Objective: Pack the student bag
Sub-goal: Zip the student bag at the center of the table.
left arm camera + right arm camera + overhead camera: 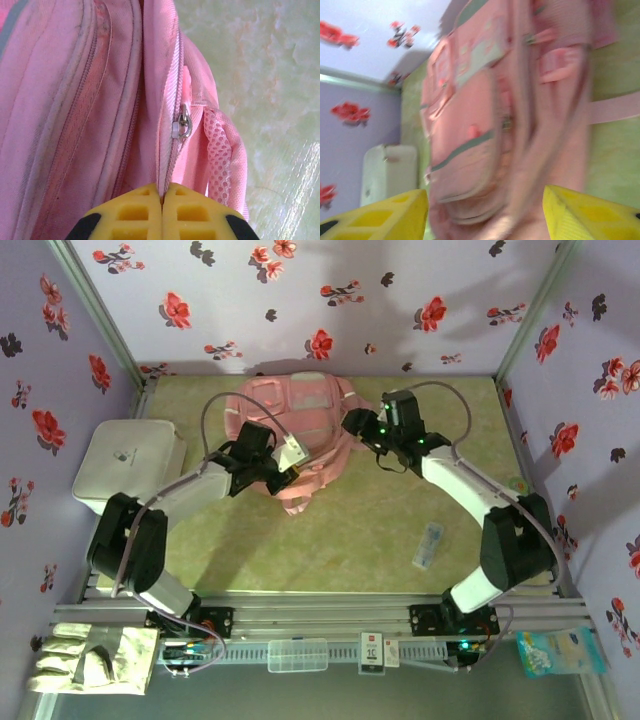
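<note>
Closed tight, the left gripper [161, 200] has its yellow fingertips pressed together right where the zip line of the large soft pink fabric backpack [300, 420] runs in. They sit just short of a small metal zip pull [182, 125]; whether any cloth is pinched between them I can't tell. A pink mesh side pocket [220, 150] sits just right of those fingertips. The right gripper [485, 200] has its yellow fingers spread wide apart, the backpack straight ahead of them, though that view is blurred. The backpack lies on the green surface [350, 530] between the two grippers, paler pockets up. Its long axis runs from the far wall towards the arms, narrow end nearest them. A white rounded square box [130, 465] sits well left of the left gripper.
</note>
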You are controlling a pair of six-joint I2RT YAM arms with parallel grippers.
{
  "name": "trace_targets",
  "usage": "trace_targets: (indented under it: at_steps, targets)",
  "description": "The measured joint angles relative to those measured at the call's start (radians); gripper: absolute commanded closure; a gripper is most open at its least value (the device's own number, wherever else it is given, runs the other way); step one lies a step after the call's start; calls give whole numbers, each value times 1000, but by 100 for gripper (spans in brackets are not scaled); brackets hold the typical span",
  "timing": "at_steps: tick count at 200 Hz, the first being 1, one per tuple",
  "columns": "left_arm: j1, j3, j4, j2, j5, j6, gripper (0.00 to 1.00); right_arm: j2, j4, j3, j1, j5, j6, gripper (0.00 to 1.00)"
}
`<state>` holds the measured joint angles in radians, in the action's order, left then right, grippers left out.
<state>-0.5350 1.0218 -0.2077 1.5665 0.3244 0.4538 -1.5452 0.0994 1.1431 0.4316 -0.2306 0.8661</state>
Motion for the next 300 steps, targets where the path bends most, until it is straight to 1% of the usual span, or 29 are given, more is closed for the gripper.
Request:
trace_targets:
  at_steps: [22,45,67,98,114,122,131,150,161,206,217,228,243,259,281,300]
  targets:
    - [-5,-10,27,-16,-5,-7,100,5,64,-31,0,98,14,41]
    - [-8,-14,36,-16,-10,-11,100,-28,113,-40,0,123,36,45]
    - [-10,-21,46,-16,-10,-15,100,-89,114,-38,0,92,53,46]
    - [-10,-24,59,-16,-10,-27,100,-185,79,-37,12,9,85,39]
    - [-10,-25,62,-16,-9,-29,100,-207,35,-37,21,-32,97,34]
    - [-10,-25,63,-16,-9,-30,100,-212,2,-37,26,-52,108,34]
    - [-10,-26,63,-16,-9,-30,100,-214,-35,-37,28,-71,116,36]
    - [-10,-26,66,-16,-6,-33,100,-222,-89,-31,27,-114,134,47]
    - [-10,-26,67,-16,-6,-34,100,-232,-116,-26,26,-140,148,51]
    - [-10,-28,69,-16,-7,-44,100,-266,-249,-28,26,-219,193,55]
    - [-10,-28,69,-16,-7,-48,100,-270,-237,-24,25,-216,185,57]
    - [-10,-28,69,-16,-7,-53,100,-276,-179,0,26,-200,166,59]
    - [-10,-28,72,-16,-6,-56,100,-283,-76,51,34,-148,126,60]
    - [-10,-29,75,-16,-6,-57,100,-283,-12,78,47,-92,101,61]
    - [-10,-43,92,-16,-5,-66,100,-282,0,61,58,-42,91,63]
    - [-10,-55,107,-18,4,-83,100,-282,-79,3,60,-50,91,63]
